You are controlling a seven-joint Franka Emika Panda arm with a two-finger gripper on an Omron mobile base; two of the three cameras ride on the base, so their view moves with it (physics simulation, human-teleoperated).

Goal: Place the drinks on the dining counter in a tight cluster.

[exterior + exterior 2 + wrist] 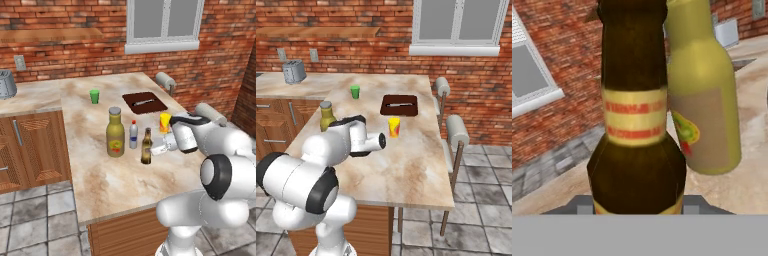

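Three drinks stand close together on the beige marble dining counter (107, 180). The big olive-yellow bottle (115, 135) with a grey cap is on the left, and the small clear red-capped bottle (133, 135) is just right of it. The slim brown glass bottle (146, 146) is in front and to the right. My gripper (155, 148) reaches in from the right and is shut on the brown bottle's lower body. In the hand view the brown bottle (637, 125) sits right between the jaws, with the olive-yellow bottle (704, 100) just behind it. The right base view shows that bottle's top (326, 116) past my arm.
A yellow cup (164, 122) stands right behind my hand. Farther back are a brown cutting board (144, 102) with a knife and a green cup (94, 96). A toaster (5, 84) sits on the side counter. Stools (456, 130) line the counter's right edge.
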